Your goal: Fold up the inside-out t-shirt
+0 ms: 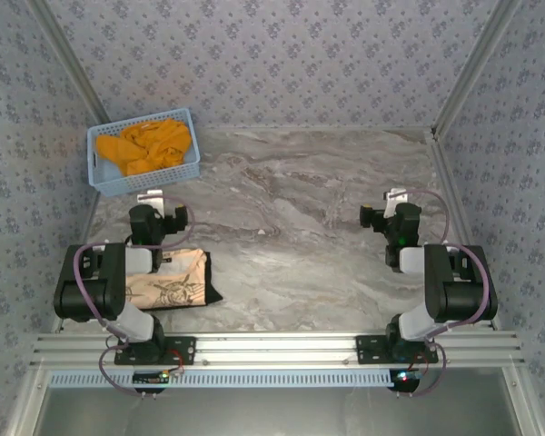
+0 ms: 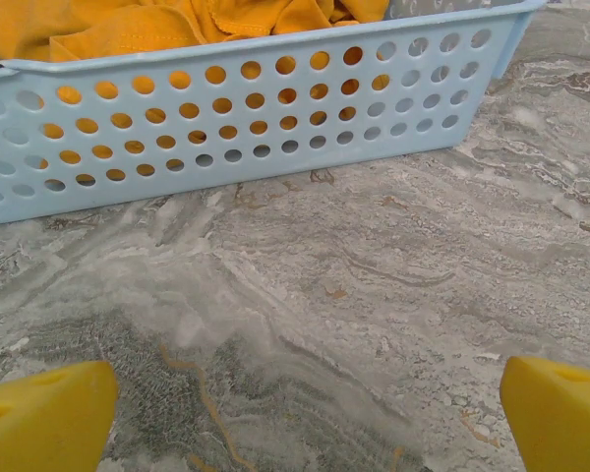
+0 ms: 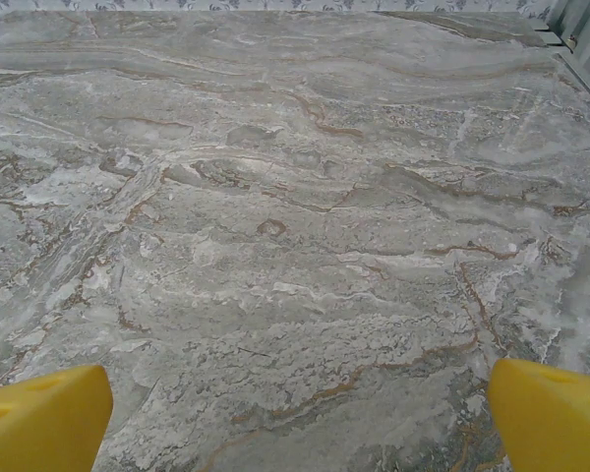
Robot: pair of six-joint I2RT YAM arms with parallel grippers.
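The inside-out t-shirt [image 1: 150, 143] is a crumpled orange-yellow heap inside a light blue perforated basket [image 1: 187, 173] at the table's far left. In the left wrist view the t-shirt [image 2: 147, 25] bulges over the basket wall [image 2: 275, 108]. My left gripper [image 1: 154, 202] sits just in front of the basket, open, its yellow fingertips [image 2: 44, 418] wide apart over bare marble. My right gripper [image 1: 391, 202] hovers at the right side of the table, open, with yellow fingertips [image 3: 556, 413] spread and nothing between them.
A beige cloth with a dark line drawing and black edge [image 1: 177, 282] lies folded near the left arm's base. Marbled tabletop [image 1: 300, 227] stretches between the arms. Patterned walls enclose the back and sides; an aluminium rail [image 1: 272, 350] runs along the near edge.
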